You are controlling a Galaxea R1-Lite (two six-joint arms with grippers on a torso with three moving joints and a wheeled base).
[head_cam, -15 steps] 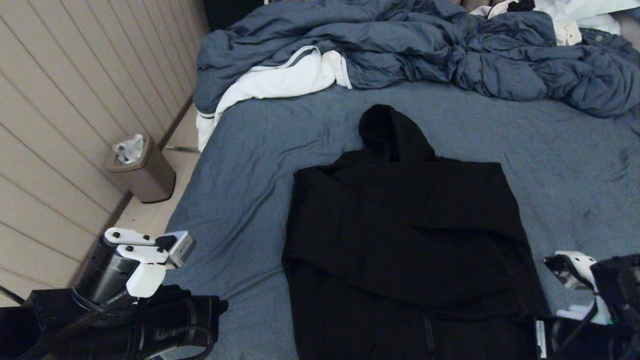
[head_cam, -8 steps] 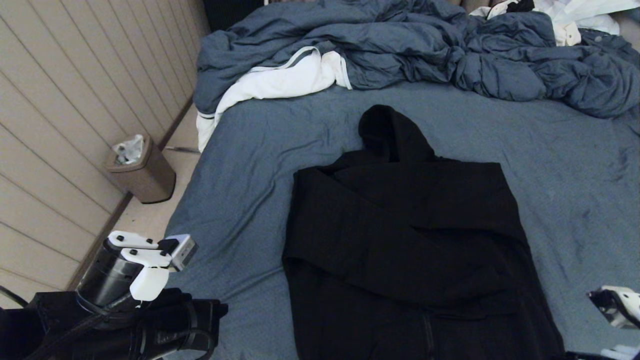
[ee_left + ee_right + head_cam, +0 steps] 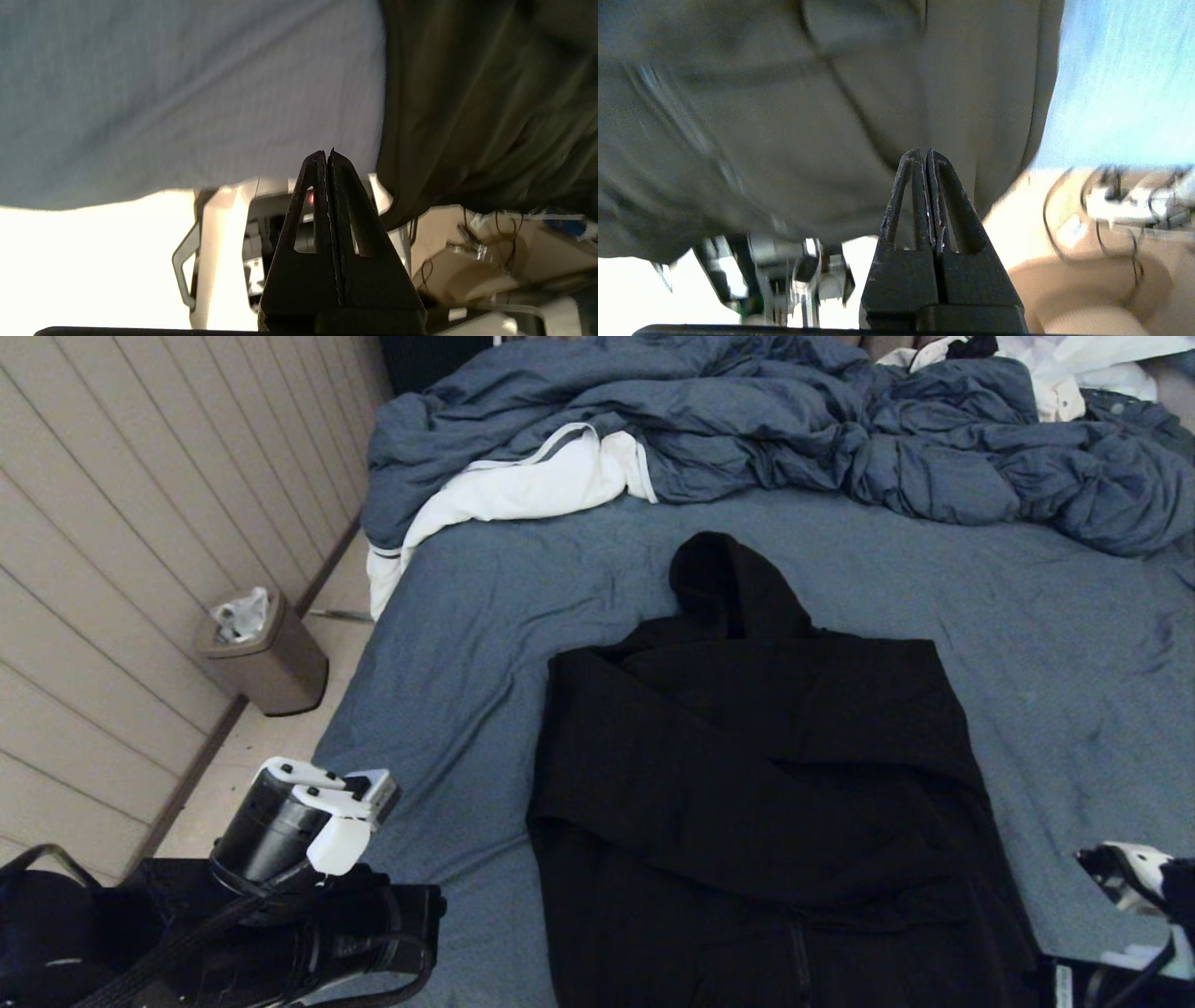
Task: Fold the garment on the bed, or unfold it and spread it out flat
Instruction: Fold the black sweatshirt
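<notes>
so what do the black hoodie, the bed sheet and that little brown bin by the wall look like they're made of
The large black hoodie: soft matte knit, probably cotton fleece; it drapes in thick folds without shine. The blue-grey bed sheet: thin woven cloth with fine wrinkles. The small brown bin: smooth, faintly glossy shell, plastic or coated metal; I can't tell which.

The garment [image 3: 756, 775], a plain black hoodie of soft matte fabric, lay front up on the bed [image 3: 1046, 644], its hood pointing away toward the far end and its hem at the near edge. Both long sleeves were folded in across the chest, one over the other, giving the body a compact, roughly rectangular outline. The bed was wide, its blue-grey sheet slightly wrinkled, and reached well beyond the hoodie on either side.
</notes>
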